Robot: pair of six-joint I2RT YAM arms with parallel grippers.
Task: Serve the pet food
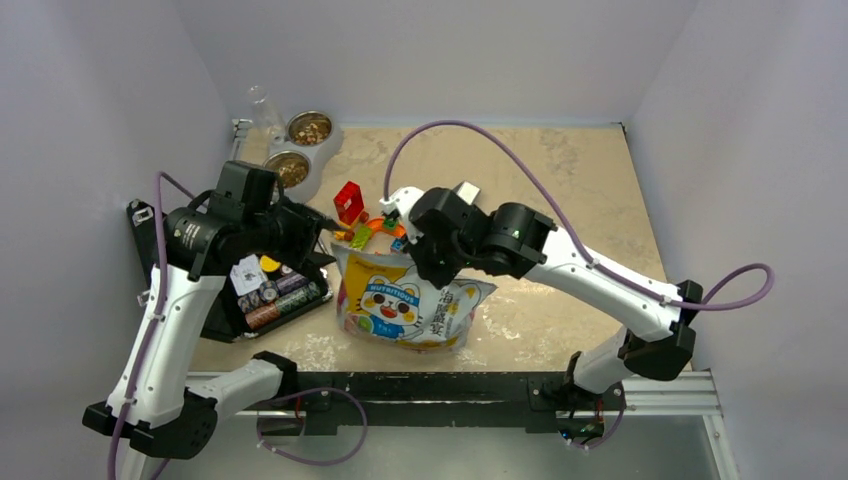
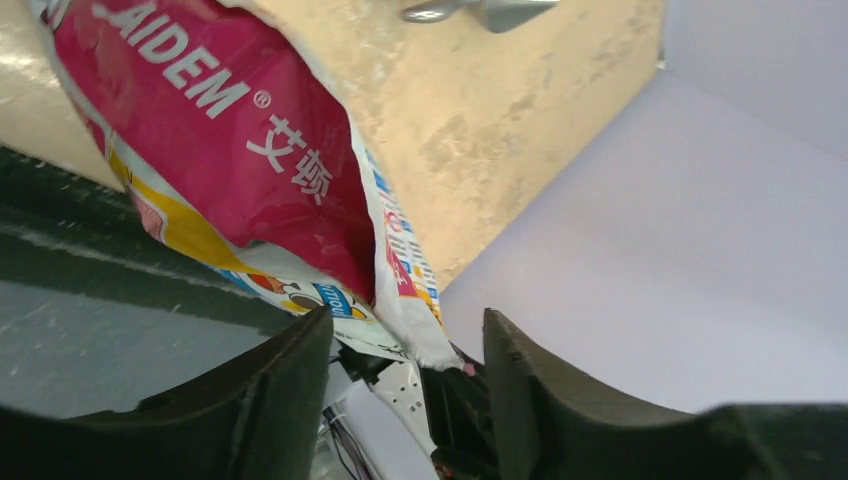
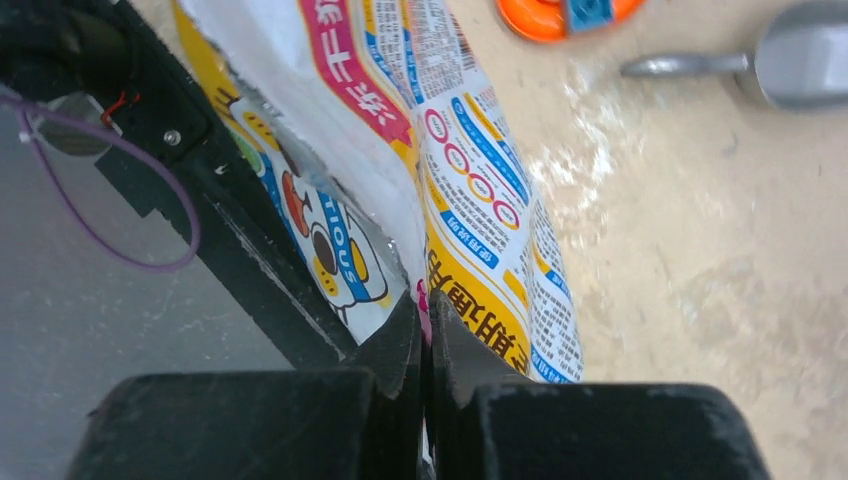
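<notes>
The pet food bag (image 1: 410, 300), white and yellow with a cartoon cat, stands at the table's near middle. My right gripper (image 1: 425, 262) is shut on its top edge; in the right wrist view the gripper (image 3: 428, 335) pinches the bag's seam (image 3: 440, 200). My left gripper (image 1: 325, 232) is open at the bag's upper left corner. In the left wrist view the bag's pink side (image 2: 230, 130) hangs ahead and its torn corner (image 2: 415, 335) lies between the open fingers (image 2: 280, 390), untouched. Brown kibble (image 1: 310, 128) fills a double steel bowl (image 1: 326, 165) at the back left.
A metal scoop (image 1: 466, 190) lies behind the right gripper; it shows in the right wrist view (image 3: 800, 65). Colourful toy blocks (image 1: 350, 203) and an orange toy (image 3: 565, 15) lie behind the bag. A black case of poker chips sits at left. A clear bottle (image 1: 264, 108) stands by the bowls.
</notes>
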